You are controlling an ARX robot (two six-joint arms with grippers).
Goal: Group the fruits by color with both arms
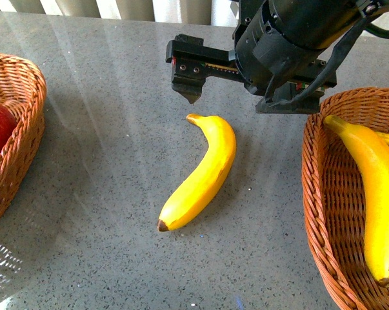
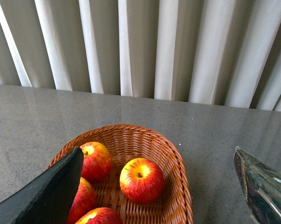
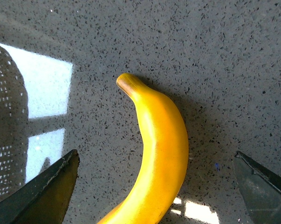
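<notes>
Fruits are nearly sorted: round red apples lie in the left woven wicker basket, long yellow bananas in the right wicker basket, and one curved yellow banana lies on the grey speckled table between them. The black right hand hovers over it, spread and empty. Only the left wrist view shows four apples, with the black left hand spread above them; the front view catches one.
</notes>
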